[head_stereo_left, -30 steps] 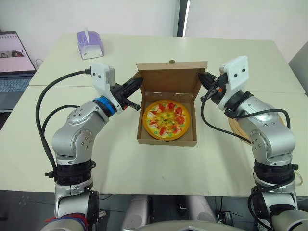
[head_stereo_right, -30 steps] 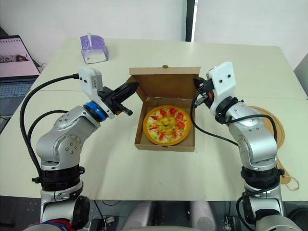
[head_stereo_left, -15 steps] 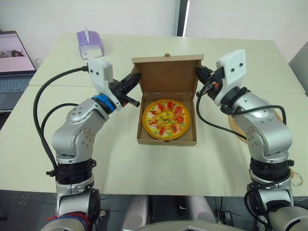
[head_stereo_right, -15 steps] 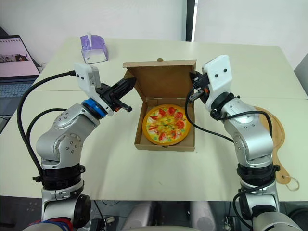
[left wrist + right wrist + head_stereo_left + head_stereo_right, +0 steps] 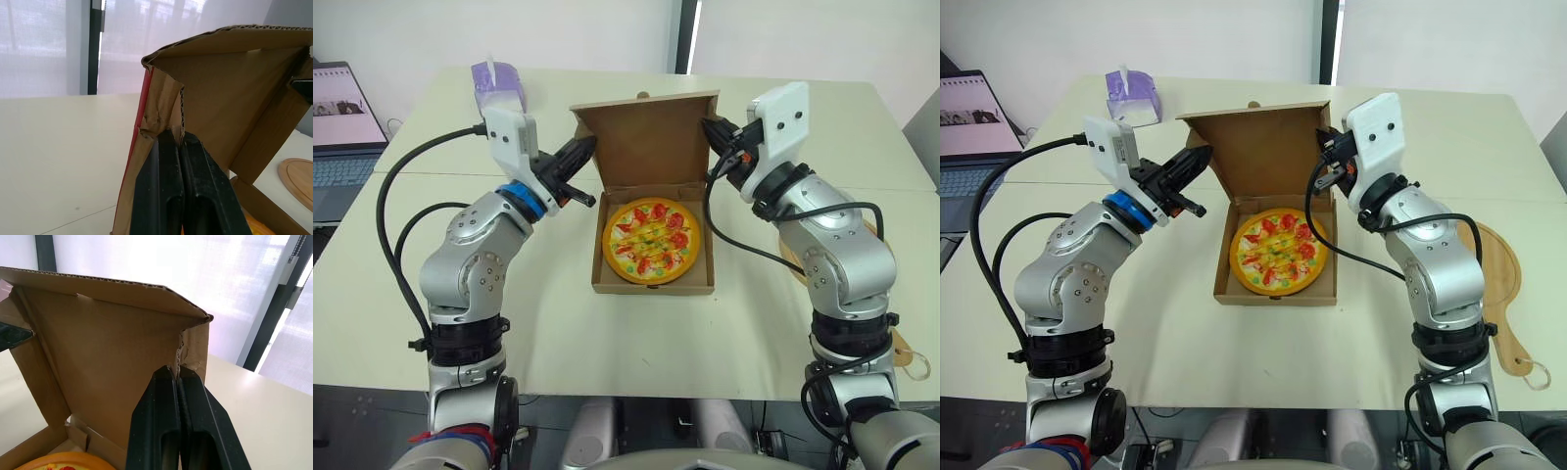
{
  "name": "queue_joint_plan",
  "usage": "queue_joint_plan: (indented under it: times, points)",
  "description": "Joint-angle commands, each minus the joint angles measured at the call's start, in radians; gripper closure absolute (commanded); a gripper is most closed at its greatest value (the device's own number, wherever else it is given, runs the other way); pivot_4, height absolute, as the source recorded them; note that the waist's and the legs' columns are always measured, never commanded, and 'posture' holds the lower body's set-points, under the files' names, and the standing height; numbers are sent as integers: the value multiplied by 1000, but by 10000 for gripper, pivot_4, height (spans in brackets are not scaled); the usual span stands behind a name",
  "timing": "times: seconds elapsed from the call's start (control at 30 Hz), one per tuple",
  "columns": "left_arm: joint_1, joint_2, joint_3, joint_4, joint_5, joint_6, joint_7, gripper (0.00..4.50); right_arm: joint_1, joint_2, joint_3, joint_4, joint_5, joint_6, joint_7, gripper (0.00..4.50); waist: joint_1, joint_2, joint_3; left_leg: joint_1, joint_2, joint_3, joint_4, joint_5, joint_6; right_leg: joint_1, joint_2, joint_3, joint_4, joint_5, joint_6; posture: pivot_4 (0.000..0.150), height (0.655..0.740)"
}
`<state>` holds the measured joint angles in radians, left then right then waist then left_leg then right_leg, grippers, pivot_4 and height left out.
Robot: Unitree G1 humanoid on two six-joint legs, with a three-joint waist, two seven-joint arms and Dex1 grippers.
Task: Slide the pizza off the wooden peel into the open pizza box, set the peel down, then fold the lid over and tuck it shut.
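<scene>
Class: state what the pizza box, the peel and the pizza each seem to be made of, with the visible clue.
Pizza box: corrugated cardboard, matt brown; fluting shows along the cut edge of its lid.
Peel: likely wood, pale tan and smooth, with a groove near the rim.
Pizza: probably a plastic toy, judging by its flat, bright colours and neat orange rim.

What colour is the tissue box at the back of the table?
The tissue box is purple, white tissue poking out; clearest in the right eye view.

Head stereo looks down over table (image 5: 607, 333); wrist cameras close, sharing lid (image 5: 234, 98).
</scene>
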<state>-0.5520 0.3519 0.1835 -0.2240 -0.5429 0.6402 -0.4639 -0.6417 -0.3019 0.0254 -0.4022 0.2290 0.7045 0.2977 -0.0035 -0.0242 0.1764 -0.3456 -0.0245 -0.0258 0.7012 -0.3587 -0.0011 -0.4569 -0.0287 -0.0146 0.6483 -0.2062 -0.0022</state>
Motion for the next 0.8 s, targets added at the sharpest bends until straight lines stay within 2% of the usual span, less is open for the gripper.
queue_joint_plan:
  times: [0.03,0.5,0.8]
  points:
    - [2,3,-21,-54,-18,-8,-15,45000,7,10,13,-41,2,-40,8,44401,0,0,0,0,0,0,0,0,0,0,0,0,0,0,0,1500,7400]
    - [191,34,-40,-244,-34,23,-8,45000,232,11,42,-237,-11,-7,-24,44401,-1,0,0,0,0,0,0,0,0,0,0,0,0,0,0,1500,7400]
    - [378,15,-81,-387,45,-91,34,45000,385,1,55,-347,-24,-66,-32,44401,1,0,-1,1,0,0,0,0,0,1,0,1,0,0,0,1500,7400]
